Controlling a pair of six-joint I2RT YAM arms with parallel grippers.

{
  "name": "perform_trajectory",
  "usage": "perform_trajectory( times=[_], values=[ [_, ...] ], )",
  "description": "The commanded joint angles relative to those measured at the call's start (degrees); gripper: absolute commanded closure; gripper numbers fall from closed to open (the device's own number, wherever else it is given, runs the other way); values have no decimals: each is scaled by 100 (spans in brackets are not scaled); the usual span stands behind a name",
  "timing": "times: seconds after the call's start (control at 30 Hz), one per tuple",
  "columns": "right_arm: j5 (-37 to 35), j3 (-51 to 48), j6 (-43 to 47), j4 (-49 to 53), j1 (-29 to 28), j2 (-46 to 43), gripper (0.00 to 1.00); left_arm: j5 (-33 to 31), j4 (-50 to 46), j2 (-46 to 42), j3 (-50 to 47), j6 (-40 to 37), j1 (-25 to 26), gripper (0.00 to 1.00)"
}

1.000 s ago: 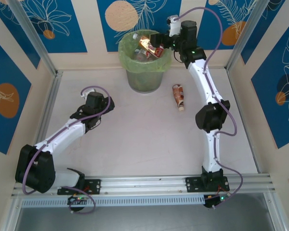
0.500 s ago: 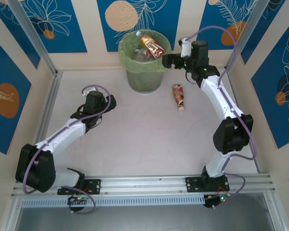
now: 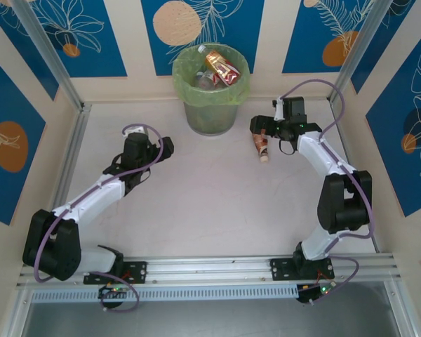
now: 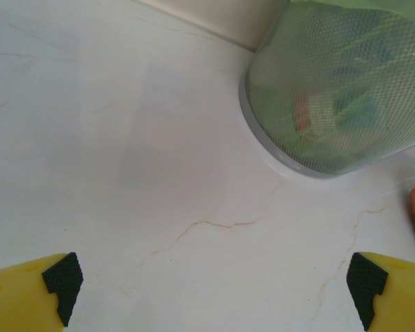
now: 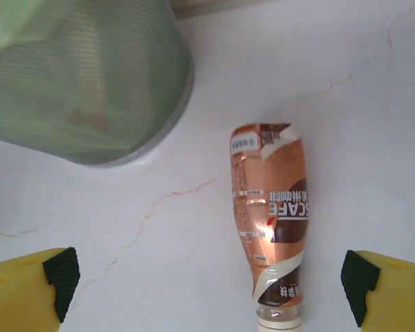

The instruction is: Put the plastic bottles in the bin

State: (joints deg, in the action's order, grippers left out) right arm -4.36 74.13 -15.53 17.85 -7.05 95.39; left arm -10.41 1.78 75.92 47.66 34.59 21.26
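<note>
A brown-red plastic bottle (image 3: 264, 149) lies on the table to the right of the bin (image 3: 212, 112), its cap toward the near side. My right gripper (image 3: 258, 128) hovers open just over the bottle's far end. In the right wrist view the bottle (image 5: 271, 221) lies between the yellow fingers, closer to the right one, and the right gripper (image 5: 211, 285) touches nothing. The grey mesh bin (image 5: 90, 90) with its green liner holds several bottles, an amber one with a red label (image 3: 222, 67) on top. My left gripper (image 3: 164, 146) is open and empty, left of the bin (image 4: 339, 90).
Blue patterned walls and metal posts (image 3: 52, 60) close the table in at the back and sides. A rail (image 3: 210, 267) carries both arm bases along the near edge. Bare white table (image 3: 196, 196) spreads between the arms.
My right gripper has left the bin's rim, swung right and come down over the bottle on the table. The amber bottle now rests in the bin. The left arm barely shifted.
</note>
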Motion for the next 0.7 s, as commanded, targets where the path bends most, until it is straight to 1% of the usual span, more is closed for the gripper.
perform_trajectory(
  times=[0.0, 0.13, 0.2, 0.23, 0.37, 0.47, 0.57, 0.67],
  values=[
    [-30, -65, -176, 221, 8, 274, 0, 165, 107, -47, -31, -164, -82, 0],
    [27, 100, -88, 431, -47, 672, 1, 84, -189, 28, 124, -156, -87, 0],
    [105, 245, -16, 564, -72, 865, 0, 99, -186, 51, 122, -149, -87, 0],
    [4, 325, -11, 666, -103, 968, 0, 101, -195, 55, 121, -147, -87, 0],
    [-853, 558, -39, 793, -190, 1328, 0, 75, -213, 79, 120, -115, -87, 0],
    [-1032, 940, 121, 1036, -193, 1743, 1, 103, -220, 87, 129, -133, -87, 0],
    [-1055, 1355, 308, 1199, -216, 2115, 4, 75, -265, 91, 150, -137, -87, 0],
    [-1123, 1746, 408, 1348, -201, 2429, 14, 49, -308, 94, 156, -141, -87, 0]
  ],
)
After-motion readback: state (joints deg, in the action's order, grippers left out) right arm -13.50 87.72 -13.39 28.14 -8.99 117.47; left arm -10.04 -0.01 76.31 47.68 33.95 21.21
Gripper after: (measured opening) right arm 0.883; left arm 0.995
